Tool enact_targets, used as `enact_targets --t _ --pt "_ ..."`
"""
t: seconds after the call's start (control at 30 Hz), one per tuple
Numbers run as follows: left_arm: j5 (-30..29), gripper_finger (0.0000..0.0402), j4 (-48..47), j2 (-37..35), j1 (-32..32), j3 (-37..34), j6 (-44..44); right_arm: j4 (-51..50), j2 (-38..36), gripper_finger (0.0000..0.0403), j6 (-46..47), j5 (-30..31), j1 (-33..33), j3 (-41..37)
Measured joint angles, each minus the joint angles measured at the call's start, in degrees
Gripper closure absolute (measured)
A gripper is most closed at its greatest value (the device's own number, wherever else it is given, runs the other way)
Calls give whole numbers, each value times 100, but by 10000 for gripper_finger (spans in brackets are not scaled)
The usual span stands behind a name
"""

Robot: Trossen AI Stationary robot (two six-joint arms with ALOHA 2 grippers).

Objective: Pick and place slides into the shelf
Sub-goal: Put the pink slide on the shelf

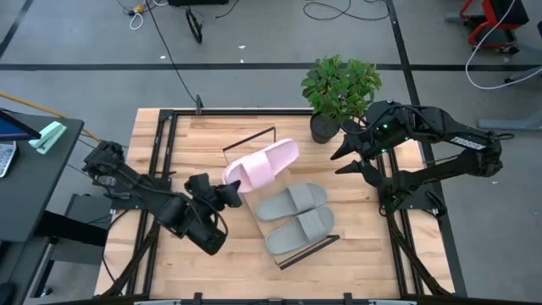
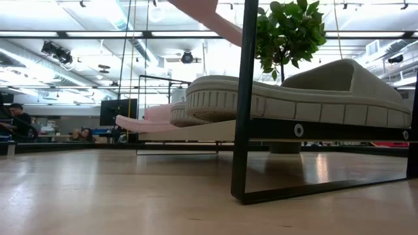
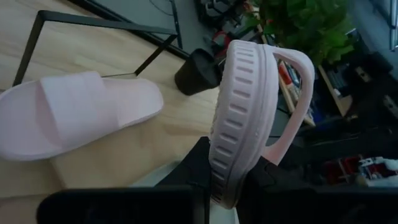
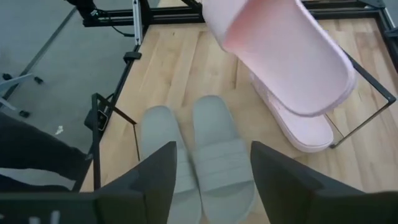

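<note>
While my left gripper (image 1: 230,193) clamps the raised pink slide (image 3: 249,118) over the shelf (image 1: 254,212), right gripper (image 4: 211,177) waits open nearby; releasing tilted risks toppling onto grey-green pair (image 1: 296,216).

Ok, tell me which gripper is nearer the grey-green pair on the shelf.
Left. The left gripper, shut on a raised pink slide, sits just beside the grey-green slides. The right gripper hovers farther off, open, by the potted plant.

Bare shelf (image 1: 254,219) strip beside grey-green slides (image 1: 295,217), plant (image 1: 340,89) behind.
</note>
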Motion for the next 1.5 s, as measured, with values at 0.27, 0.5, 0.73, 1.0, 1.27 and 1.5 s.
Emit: enact_targets --t 0.27,0.5,0.73,1.0,1.27,1.5 --pt "-32 361 824 2 73 -952 21 61 2 207 7 -2 0 0" --pt "-69 361 2212 2 73 -1901 106 78 2 210 197 -4 0 0" --pt "20 361 3193 2 69 -2589 514 166 2 210 307 -4 0 0" --pt "720 361 3212 4 69 -2854 1126 285 2 210 453 -7 0 0" --pt "1207 361 3211 4 41 -3046 863 318 2 210 552 -4 0 0" --pt "1348 360 3309 4 -143 -3046 47 316 4 210 557 105 0 0"
